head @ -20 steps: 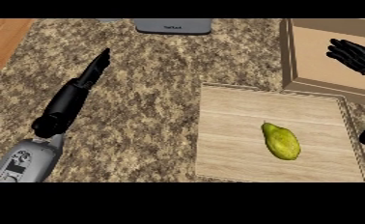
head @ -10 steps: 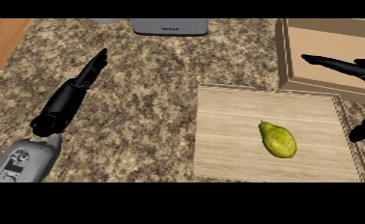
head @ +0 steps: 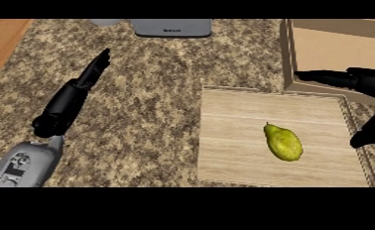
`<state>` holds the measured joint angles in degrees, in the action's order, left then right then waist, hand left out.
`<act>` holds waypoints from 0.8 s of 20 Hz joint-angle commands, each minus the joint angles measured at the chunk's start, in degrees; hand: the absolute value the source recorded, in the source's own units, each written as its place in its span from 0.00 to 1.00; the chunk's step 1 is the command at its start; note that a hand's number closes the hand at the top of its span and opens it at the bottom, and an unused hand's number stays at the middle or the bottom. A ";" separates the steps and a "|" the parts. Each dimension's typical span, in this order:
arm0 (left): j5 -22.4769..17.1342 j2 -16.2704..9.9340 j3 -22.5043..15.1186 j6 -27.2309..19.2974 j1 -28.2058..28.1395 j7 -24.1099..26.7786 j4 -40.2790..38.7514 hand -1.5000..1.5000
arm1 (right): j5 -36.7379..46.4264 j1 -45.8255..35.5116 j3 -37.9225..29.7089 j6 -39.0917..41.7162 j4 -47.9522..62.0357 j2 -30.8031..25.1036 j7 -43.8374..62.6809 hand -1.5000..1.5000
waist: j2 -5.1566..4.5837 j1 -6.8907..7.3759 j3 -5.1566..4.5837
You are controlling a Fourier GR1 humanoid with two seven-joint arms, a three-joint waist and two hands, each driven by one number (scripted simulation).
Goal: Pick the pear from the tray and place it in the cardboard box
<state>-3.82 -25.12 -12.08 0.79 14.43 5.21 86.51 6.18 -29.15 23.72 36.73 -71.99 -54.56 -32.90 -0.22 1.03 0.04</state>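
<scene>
Pear (head: 283, 143) lies on its side on the wooden tray (head: 234, 125), right of the tray's middle, narrow stem end pointing up-left, broad end down-right; nothing touches it. Cardboard box (head: 289, 55) stands open at the upper right, its near wall just beyond the tray's far edge. Right hand (head: 344, 79) enters from the right edge; fingers (head: 315, 76) stretched straight, pointing left across the box's near wall, and a dark tip, likely the thumb, shows lower at the right edge beside the tray; hand spread wide, holding nothing, well apart from the pear. Left hand (head: 92, 73) lies over the bench (head: 154, 90) at the left, fingers straight, idle and empty. Judgement on handling: pear looks small and light, a rigid body with smooth, waxy skin, so it could slip or roll on its rounded belly if nudged from one side; skin probably bruises under a pinch at the neck. Best hold looks to be across the widest part of the body, fingers on one flank and thumb on the opposite flank, closing square to the long axis; the tapered stem end gives little to bear on and would tend to squirt out. Tray rim is low and should not block a descent from above. Pick not yet begun; pear not yet in box
</scene>
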 commanded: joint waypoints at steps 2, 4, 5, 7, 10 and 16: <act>-1.81 -1.81 2.63 3.45 -0.25 -0.13 0.02 0.50 | 0.45 -0.45 2.29 7.81 -0.32 0.90 -4.41 0.00 | 0.14 -0.36 -0.04; 0.32 0.54 2.36 1.59 0.19 0.34 -1.92 0.50 | 4.10 0.42 2.48 4.88 2.02 1.30 -7.17 0.00 | 0.06 -0.55 -0.02; -0.05 0.69 2.53 2.21 0.49 -0.82 -0.45 0.50 | 4.73 -0.74 2.51 4.64 1.32 2.41 -5.06 0.00 | 0.12 -0.51 -0.02; 2.06 2.99 0.84 -0.04 -0.63 -2.27 2.00 0.50 | 5.28 -2.33 3.15 3.04 0.99 6.60 0.72 0.00 | 0.19 -0.40 -0.03; 2.79 1.95 3.37 2.13 -2.91 2.97 -1.37 0.50 | 5.76 2.11 1.13 2.48 -2.23 4.73 -0.71 0.00 | 0.24 -0.97 -0.05; 3.37 3.18 4.62 3.61 -1.75 1.97 -1.30 0.50 | 10.30 -1.34 1.71 1.37 2.74 10.55 -0.47 0.00 | 0.12 -0.48 -0.04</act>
<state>-1.33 -22.82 -8.22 3.83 12.95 5.96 86.04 14.65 -27.58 25.83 33.50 -71.78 -47.87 -31.83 -0.05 0.33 0.01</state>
